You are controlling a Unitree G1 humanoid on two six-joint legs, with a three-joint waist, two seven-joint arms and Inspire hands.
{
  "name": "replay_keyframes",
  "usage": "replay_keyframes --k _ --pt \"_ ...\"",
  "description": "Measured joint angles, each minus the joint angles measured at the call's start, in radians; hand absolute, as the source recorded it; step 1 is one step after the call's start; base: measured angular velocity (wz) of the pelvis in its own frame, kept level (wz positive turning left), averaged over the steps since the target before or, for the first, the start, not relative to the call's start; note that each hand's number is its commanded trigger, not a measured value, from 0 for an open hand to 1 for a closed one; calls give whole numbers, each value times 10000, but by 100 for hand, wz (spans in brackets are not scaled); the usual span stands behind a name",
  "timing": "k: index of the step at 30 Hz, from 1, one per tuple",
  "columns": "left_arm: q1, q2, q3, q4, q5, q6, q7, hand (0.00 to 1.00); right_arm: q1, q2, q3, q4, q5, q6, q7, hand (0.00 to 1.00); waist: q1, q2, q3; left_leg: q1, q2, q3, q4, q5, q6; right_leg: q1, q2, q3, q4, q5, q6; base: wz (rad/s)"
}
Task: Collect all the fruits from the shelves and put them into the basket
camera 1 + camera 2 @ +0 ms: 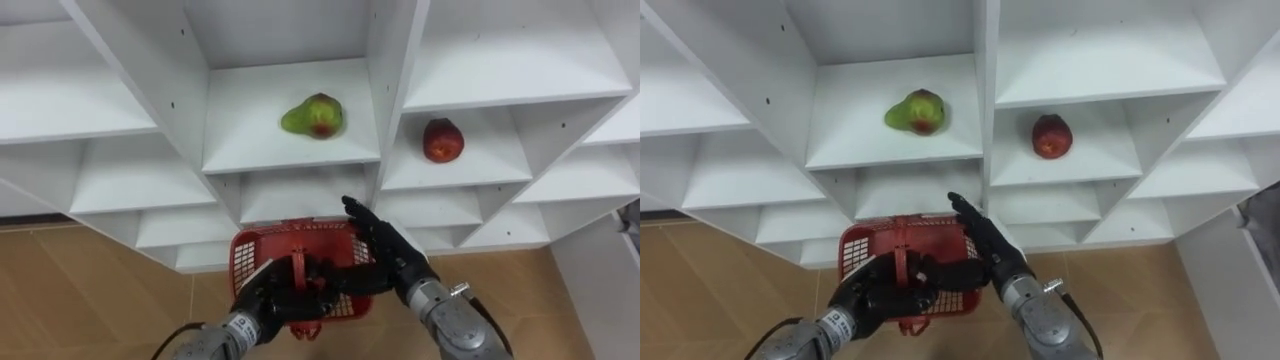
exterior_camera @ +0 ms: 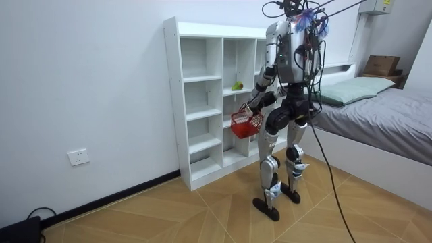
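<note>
While my left hand [image 1: 262,303] grips the basket [image 1: 245,262] handle, I must aim the empty, straight-fingered right hand [image 1: 385,245] at the pear [image 1: 313,116], clearing the shelf [image 1: 250,135] edge.

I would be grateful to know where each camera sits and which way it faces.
Left eye view: on the head, looking down at the shelves, pear and apple; left hand fingers curl round the basket handle, right hand open beside it.
Right eye view: same head, slightly rightward, same scene and hands.
Room view: across the room, facing the whole robot standing at the shelves, bed beyond.
Shared: basket and pear.
</note>
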Motion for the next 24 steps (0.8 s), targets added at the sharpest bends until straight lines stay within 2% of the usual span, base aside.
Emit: replay_keyframes --k 3,4,6,8,11,14,17,19,24 --pt "27 7 147 357 134 0 13 100 159 -93 48 -610 -412 192 285 0 -4 -106 -40 119 -2 15 -3 0 0 112 3 44 -2 -2 4 -3" --pt "68 29 217 445 154 2 29 100 161 -122 92 -696 -492 229 391 0 -20 -172 -80 195 -4 14 -2 0 0 183 3 52 -10 -8 10 0" --pt "94 47 283 484 162 2 58 100 201 -238 131 -882 -547 284 482 0 -11 -263 -87 302 -4 9 -2 0 0 311 3 41 -29 -9 12 0" --pt "119 46 330 484 209 0 90 100 296 -253 172 -1101 -544 288 513 0 8 -360 -145 323 -4 1 -1 0 0 339 8 57 -20 -10 16 0" --pt "236 34 609 667 427 -16 119 100 402 -267 172 -1583 -750 357 640 0 21 -488 -116 396 0 -3 -5 0 0 412 19 69 -14 -3 25 0" --pt "424 61 853 684 423 -16 341 100 525 -263 173 -2107 -944 363 660 0 24 -601 -51 448 0 -6 -54 -2 -2 450 28 68 -28 -1 26 0" --pt "520 50 993 714 422 -26 512 100 529 -231 172 -2264 -1147 363 657 0 104 -652 -61 448 0 -6 -80 1 -3 445 33 71 -39 9 26 0" --pt "459 38 1020 1126 416 -143 515 100 581 -247 173 -2547 -1139 360 704 0 244 -654 -63 481 1 0 -107 1 -3 458 36 76 -43 8 26 0" --pt "554 44 1306 1777 447 -186 540 100 577 -266 112 -3069 -1132 337 787 0 262 -668 -61 501 -3 -1 -179 1 -3 458 32 64 -51 7 27 0"
